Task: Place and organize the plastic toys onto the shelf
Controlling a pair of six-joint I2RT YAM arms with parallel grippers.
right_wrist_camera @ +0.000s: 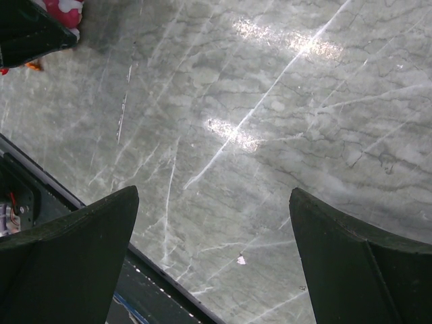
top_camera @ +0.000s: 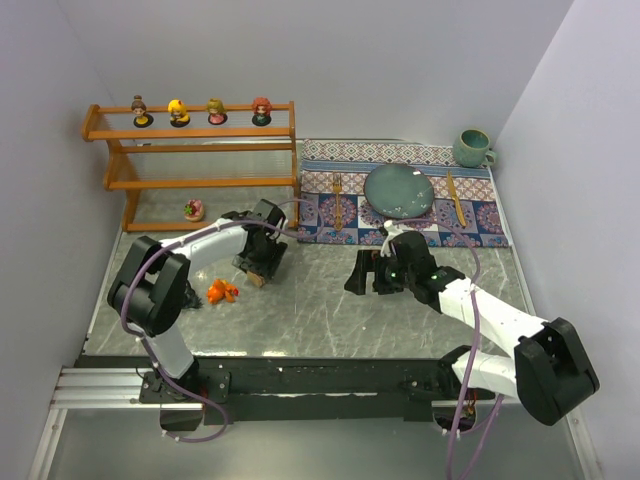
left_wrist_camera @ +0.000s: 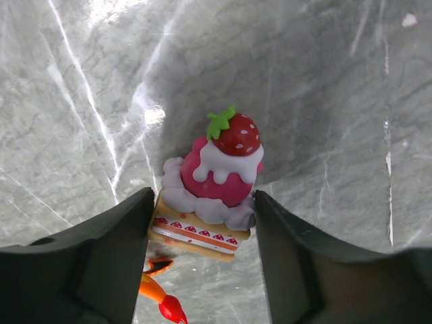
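A strawberry cake toy (left_wrist_camera: 219, 175), pink with white cream on a biscuit base, sits between my left gripper's (left_wrist_camera: 202, 223) fingers, which touch its base on both sides. From above, this gripper (top_camera: 262, 268) is low over the table in front of the shelf (top_camera: 190, 150). An orange creature toy (top_camera: 221, 291) lies just left of it, and its tail (left_wrist_camera: 158, 297) shows under the cake. Several dolls (top_camera: 179, 112) stand on the top tier, and a pink round toy (top_camera: 194, 210) is at the bottom tier. My right gripper (top_camera: 368, 275) hangs open and empty over bare table (right_wrist_camera: 212, 223).
A patterned placemat (top_camera: 480, 220) at the back right holds a teal plate (top_camera: 398, 190), a fork (top_camera: 337, 195) and a knife (top_camera: 455, 198). A teal mug (top_camera: 472, 148) stands behind it. The table's dark front rail (right_wrist_camera: 40, 196) lies well in front of the right gripper.
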